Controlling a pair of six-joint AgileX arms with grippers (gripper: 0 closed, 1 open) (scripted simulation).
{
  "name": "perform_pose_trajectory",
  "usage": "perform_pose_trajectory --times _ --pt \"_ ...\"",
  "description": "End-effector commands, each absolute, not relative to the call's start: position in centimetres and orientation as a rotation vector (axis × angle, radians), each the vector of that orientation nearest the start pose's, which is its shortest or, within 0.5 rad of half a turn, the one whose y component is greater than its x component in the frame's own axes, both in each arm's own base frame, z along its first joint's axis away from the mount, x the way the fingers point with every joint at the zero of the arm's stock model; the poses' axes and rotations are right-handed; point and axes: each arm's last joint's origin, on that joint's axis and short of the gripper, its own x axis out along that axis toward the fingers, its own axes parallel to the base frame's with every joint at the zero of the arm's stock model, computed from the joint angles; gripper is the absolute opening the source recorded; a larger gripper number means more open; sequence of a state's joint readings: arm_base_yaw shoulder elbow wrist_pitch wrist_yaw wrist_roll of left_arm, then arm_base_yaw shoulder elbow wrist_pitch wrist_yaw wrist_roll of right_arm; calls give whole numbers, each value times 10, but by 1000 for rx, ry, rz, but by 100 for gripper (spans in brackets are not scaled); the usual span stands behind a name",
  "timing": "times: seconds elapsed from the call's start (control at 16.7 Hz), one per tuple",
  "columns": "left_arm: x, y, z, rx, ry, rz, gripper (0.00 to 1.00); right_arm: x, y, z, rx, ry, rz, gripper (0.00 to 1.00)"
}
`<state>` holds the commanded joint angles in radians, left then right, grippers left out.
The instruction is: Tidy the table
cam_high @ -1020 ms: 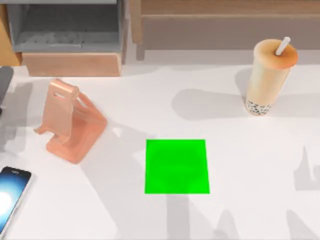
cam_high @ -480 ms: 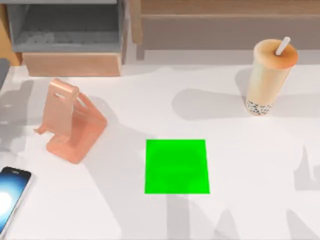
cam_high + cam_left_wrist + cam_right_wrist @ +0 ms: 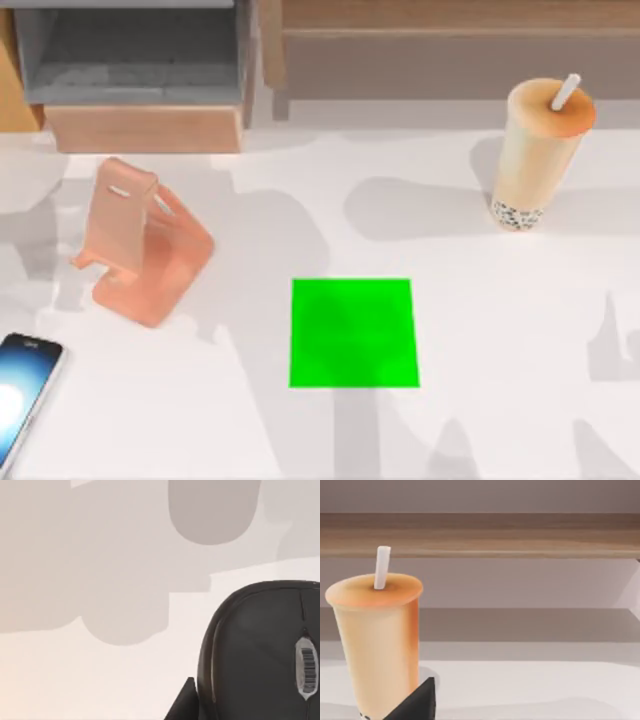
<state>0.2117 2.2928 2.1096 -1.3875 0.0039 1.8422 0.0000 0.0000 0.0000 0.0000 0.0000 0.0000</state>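
Observation:
The white table (image 3: 500,330) bears a bright green square patch (image 3: 353,332) near its middle. A pink phone stand (image 3: 140,240) stands at the left, and a smartphone (image 3: 22,400) with a lit screen lies at the front left edge. A bubble tea cup (image 3: 540,155) with a straw stands upright at the back right. In the left wrist view a black computer mouse (image 3: 260,655) sits close to a dark part of my left gripper (image 3: 182,707). The right wrist view shows the bubble tea cup (image 3: 377,640) just beyond a dark part of my right gripper (image 3: 417,702).
A brown wooden shelf unit (image 3: 150,125) with a grey compartment (image 3: 135,50) runs along the back left. A long wooden shelf (image 3: 450,40) spans the back right. Arm shadows fall across the tabletop at the left and along the front.
A dark shape at the top view's left edge has slid out of sight to the left. The shadows on the left half of the table have shifted. Nothing on the table has moved.

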Motion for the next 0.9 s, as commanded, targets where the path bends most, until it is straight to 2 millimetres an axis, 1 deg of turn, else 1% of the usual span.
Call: perform_pose_trajectory --times 0.24,0.3,0.42,0.54,0.66,0.78,0.9 --pt "441 102 212 1244 1187 -1247 0 106 -1 160 0 0 0 100" --pt "441 99 215 1245 1182 -1237 0 106 -1 160 0 0 0 100" --pt "442 85 229 1247 1157 -1192 0 106 -1 160 0 0 0 100" --pt "442 61 249 1232 1121 -1128 0 106 -1 160 0 0 0 100" --pt "441 29 268 1190 1084 -1058 0 106 -1 160 0 0 0 100" --pt "438 -8 282 1111 1057 -986 0 106 -1 160 0 0 0 100" --pt "435 -50 290 994 1052 -919 0 106 -1 160 0 0 0 100"
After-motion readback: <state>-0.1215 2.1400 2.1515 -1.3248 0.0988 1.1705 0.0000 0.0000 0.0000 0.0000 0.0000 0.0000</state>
